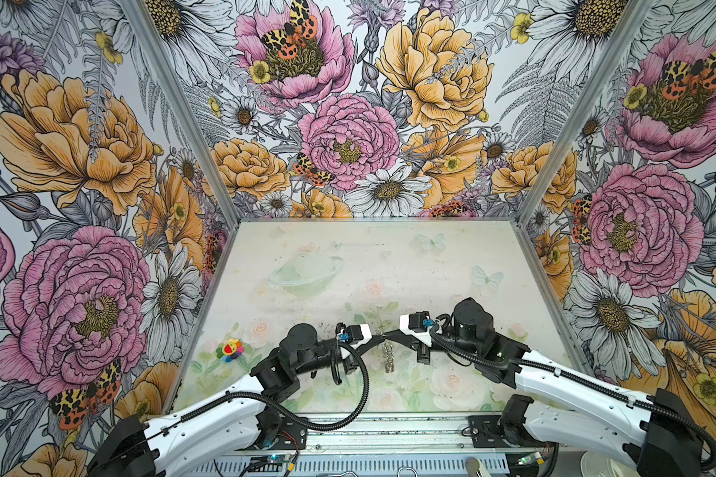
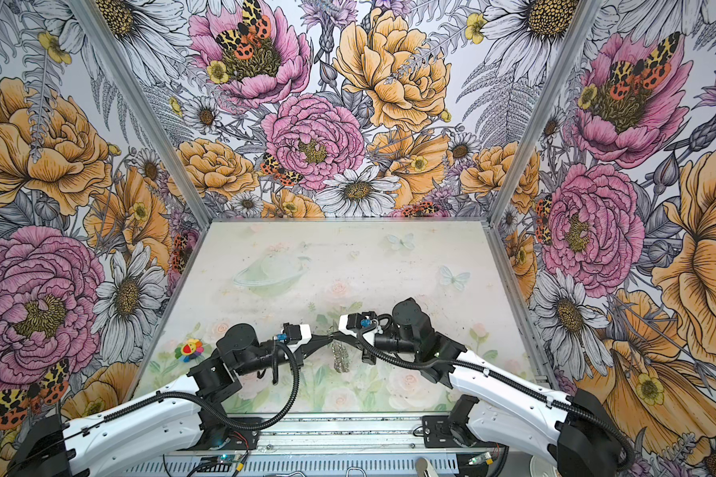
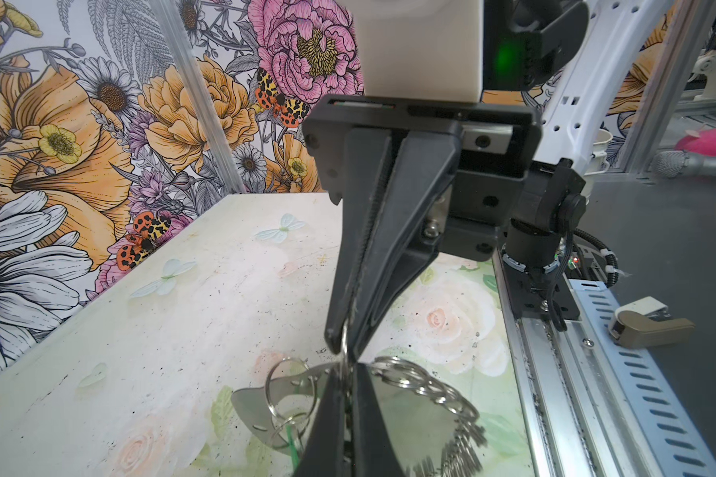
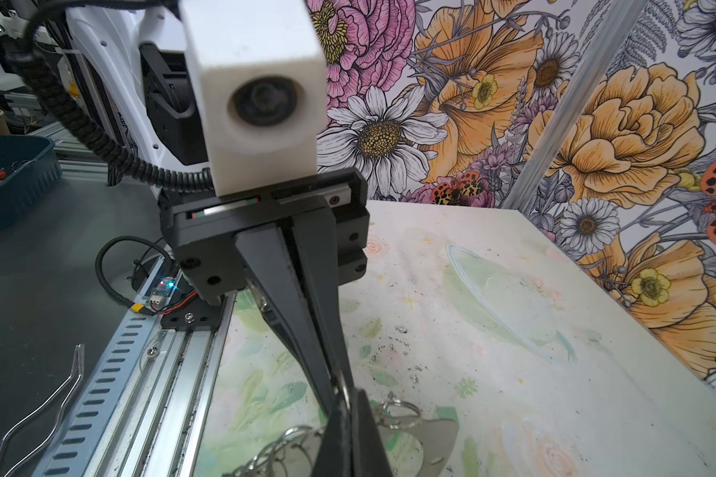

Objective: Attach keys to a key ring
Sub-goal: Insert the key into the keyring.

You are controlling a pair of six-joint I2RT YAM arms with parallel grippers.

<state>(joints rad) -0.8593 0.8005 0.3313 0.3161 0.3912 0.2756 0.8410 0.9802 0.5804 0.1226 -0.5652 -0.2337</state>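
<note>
The key ring, a flat grey plate edged with silver wire rings, hangs on edge just over the middle of the table. My two grippers meet tip to tip above it. The left gripper is shut on one silver wire ring at the plate's edge. The right gripper is shut on that same ring from the other side. The plate dangles below both. A thin green sliver shows by a small ring at the plate's end. The keys' metal is hidden.
A small multicoloured flower toy lies on the table's left side. The aluminium rail runs along the front edge. Flowered walls close in the back and both sides. Off the table are a blue basket and a bent wire.
</note>
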